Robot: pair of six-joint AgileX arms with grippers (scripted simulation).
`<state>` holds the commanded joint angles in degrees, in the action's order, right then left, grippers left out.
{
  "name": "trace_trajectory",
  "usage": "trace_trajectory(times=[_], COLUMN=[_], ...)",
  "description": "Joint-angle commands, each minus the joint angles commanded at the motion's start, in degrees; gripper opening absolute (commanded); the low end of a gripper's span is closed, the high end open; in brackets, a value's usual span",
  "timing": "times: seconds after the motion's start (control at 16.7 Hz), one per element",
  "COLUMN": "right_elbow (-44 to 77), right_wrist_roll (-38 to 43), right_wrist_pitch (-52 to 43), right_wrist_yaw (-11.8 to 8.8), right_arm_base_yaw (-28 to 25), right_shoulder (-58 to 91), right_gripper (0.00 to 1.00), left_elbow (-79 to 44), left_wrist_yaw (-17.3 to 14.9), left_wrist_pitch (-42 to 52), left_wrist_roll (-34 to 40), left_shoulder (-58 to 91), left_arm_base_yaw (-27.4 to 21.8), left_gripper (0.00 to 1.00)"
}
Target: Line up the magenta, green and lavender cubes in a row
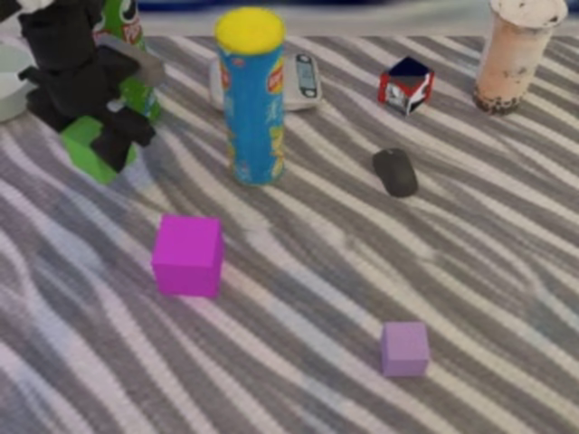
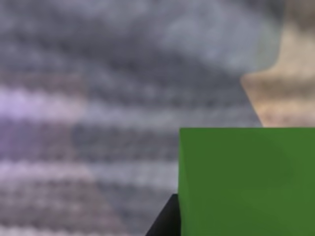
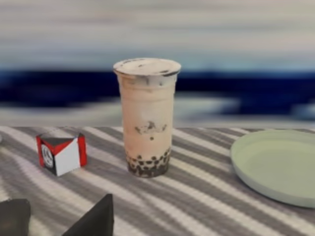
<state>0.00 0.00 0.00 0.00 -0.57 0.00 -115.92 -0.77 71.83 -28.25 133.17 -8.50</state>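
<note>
A: Left gripper [image 1: 113, 145] down over the green cube [image 1: 86, 145], far left of the table, beside the green can [image 1: 127, 36]. Cube sitting right between the fingers, filling the near corner of the left wrist view [image 2: 246, 182]. Jaw state: cannot tell. Could be clamped, could be just straddling.

B: Other two cubes?

A: Magenta cube [image 1: 187, 255] left of centre, in front of the blue chip tube [image 1: 253, 99]. Lavender cube [image 1: 404, 349] further right and nearer the front edge. Well apart from each other, no row yet.

B: So green is the outlier. Direction?

A: Needs to travel toward the front and right, down to the magenta–lavender line. Probably slots in next to magenta. Chip tube near the path, worth skirting.

B: Right arm?

A: Out of the top view. Right wrist view only showing bubble tea cup [image 3: 147, 118], patterned cube [image 3: 61, 153], pale green plate [image 3: 275, 167]. Looks parked. Lavender closer to that side, though.
</note>
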Motion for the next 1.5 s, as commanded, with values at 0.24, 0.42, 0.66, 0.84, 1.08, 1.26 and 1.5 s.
trace_trajectory(times=[0.24, 0.42, 0.66, 0.84, 1.08, 1.26, 1.5], right_elbow=[0.0, 0.0, 0.0, 0.0, 0.0, 0.0, 0.0], right_wrist_roll=[0.0, 0.0, 0.0, 0.0, 0.0, 0.0, 0.0], right_wrist_pitch=[0.0, 0.0, 0.0, 0.0, 0.0, 0.0, 0.0], right_wrist_yaw=[0.0, 0.0, 0.0, 0.0, 0.0, 0.0, 0.0], right_arm_base_yaw=[0.0, 0.0, 0.0, 0.0, 0.0, 0.0, 0.0], right_shoulder=[0.0, 0.0, 0.0, 0.0, 0.0, 0.0, 0.0], right_gripper=[1.0, 1.0, 1.0, 1.0, 1.0, 1.0, 1.0], left_elbow=[0.0, 0.2, 2.2, 5.5, 11.1, 15.1, 19.0], left_wrist_yaw=[0.0, 0.1, 0.3, 0.5, 0.7, 0.9, 1.4], left_wrist_pitch=[0.0, 0.0, -0.4, -0.7, -1.4, -2.3, -3.9], left_wrist_roll=[-0.1, 1.7, 12.0, 25.8, 49.5, 64.9, 77.4], left_shoulder=[0.1, -0.1, -1.6, -3.7, -7.2, -10.3, -14.2], left_arm_base_yaw=[-0.3, -1.5, -8.2, -15.6, -26.8, -34.7, -42.2], left_gripper=[0.0, 0.0, 0.0, 0.0, 0.0, 0.0, 0.0])
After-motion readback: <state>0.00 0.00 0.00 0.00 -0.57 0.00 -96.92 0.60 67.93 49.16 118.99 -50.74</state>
